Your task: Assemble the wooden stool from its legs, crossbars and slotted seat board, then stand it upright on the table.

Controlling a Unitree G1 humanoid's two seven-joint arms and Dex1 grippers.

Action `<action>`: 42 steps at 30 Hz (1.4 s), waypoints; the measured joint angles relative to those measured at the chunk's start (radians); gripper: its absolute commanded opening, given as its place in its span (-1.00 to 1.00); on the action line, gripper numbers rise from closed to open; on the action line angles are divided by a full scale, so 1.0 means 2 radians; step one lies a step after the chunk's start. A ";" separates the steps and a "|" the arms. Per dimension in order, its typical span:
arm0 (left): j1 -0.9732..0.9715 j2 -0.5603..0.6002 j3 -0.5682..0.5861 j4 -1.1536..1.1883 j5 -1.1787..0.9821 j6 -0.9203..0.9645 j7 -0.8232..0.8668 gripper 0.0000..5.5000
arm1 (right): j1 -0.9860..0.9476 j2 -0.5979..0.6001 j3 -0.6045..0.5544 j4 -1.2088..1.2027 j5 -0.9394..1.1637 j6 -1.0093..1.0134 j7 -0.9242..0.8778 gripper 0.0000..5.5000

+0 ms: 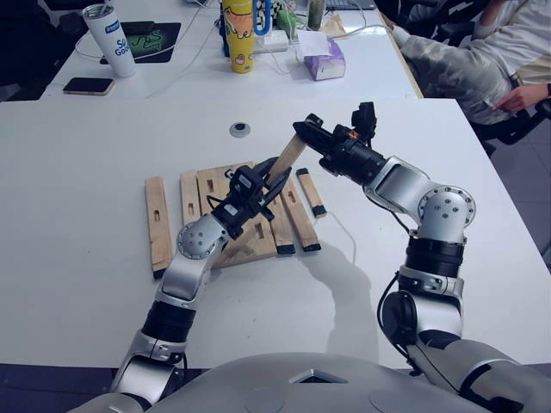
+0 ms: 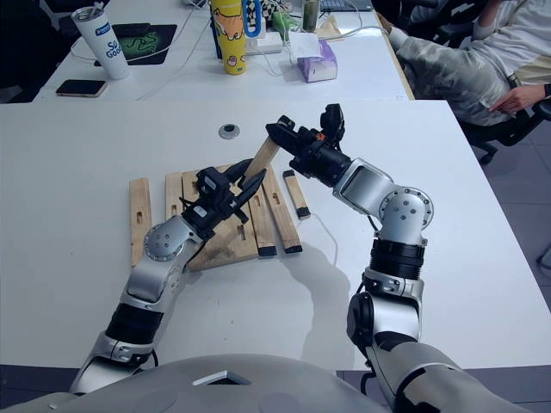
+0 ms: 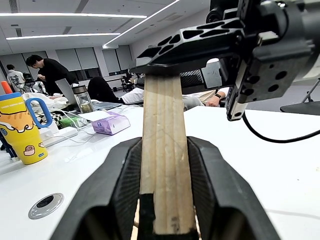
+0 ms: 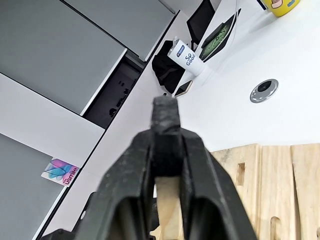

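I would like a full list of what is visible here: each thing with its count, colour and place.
held crossbar: one, light wood, tilted above the seat board
seat board: one, light wood, slotted, flat on the table
loose wooden pieces: about five, light wood, some black-tipped, both sides of the board
table: one, white
cable grommet: one, grey, behind the board
tumbler: one, white, rear table
phone: one, black, rear table
mug: one, yellow, rear table
tissue box: one, purple, rear table
left gripper: black, clamps the crossbar
right gripper: black, clamps the crossbar's upper end
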 measured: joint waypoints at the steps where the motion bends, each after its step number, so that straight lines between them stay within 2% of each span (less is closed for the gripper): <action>1: 0.000 0.000 0.000 0.000 0.000 0.000 0.000 -0.39 | 0.000 0.000 0.001 0.000 -0.002 -0.001 0.002 -0.83; 7: 0.006 -0.001 0.012 0.000 -0.003 0.001 0.004 -0.07 | 0.000 -0.005 0.007 0.001 -0.039 -0.030 0.009 -0.84; 11: 0.033 -0.002 0.055 -0.013 -0.021 0.002 0.027 0.15 | 0.017 -0.015 0.024 -0.013 -0.128 -0.110 0.012 -0.84; 16: 0.053 -0.011 0.152 -0.012 -0.064 0.005 0.086 0.16 | 0.098 -0.015 0.069 -0.076 -0.213 -0.183 0.026 -0.84; 19: 0.051 -0.013 0.170 -0.001 -0.071 0.016 0.103 0.16 | 0.126 0.006 0.096 -0.105 -0.241 -0.216 0.025 -0.84; 30: 0.046 0.003 0.158 -0.009 -0.058 0.080 0.102 -0.48 | 0.179 0.099 0.161 -0.126 -0.323 -0.302 -0.011 -0.84; 34: 0.043 0.012 0.159 -0.010 -0.058 0.092 0.098 -0.69 | 0.173 0.100 0.173 -0.097 -0.341 -0.322 -0.016 -0.84; 42: 0.035 0.011 0.164 -0.010 -0.052 0.098 0.109 -0.70 | 0.164 0.101 0.195 -0.038 -0.376 -0.370 -0.021 -0.84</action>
